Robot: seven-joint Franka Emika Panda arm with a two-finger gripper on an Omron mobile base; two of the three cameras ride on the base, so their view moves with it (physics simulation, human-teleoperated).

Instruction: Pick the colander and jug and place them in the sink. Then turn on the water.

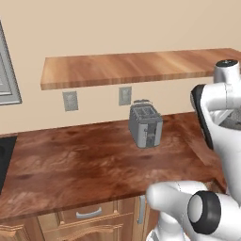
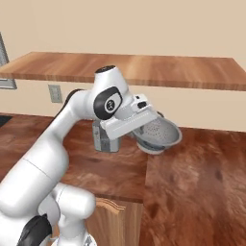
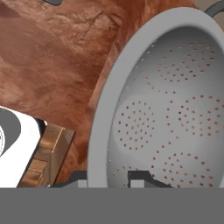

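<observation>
Right base view: the colander is seen lifted off the counter, tilted so that its perforated inside faces up and toward the camera, and it is held at its near rim by the gripper at the end of the white arm. Below and to the right of the bowl, more of the wooden counter top is seen. Just behind the hand a grey toaster stands on the counter, partly hidden by the arm. A wooden shelf runs along the wall above, well clear of the bowl.

From the hand view, the colander's grey rim is seen passing between the two dark fingertips, which are closed on it, one tip inside the bowl and one outside. Wooden counter surface is seen beyond the rim.

From the left base view, the toaster stands near the wall, with bare counter stretching to its left up to a dark edge at the frame border.
</observation>
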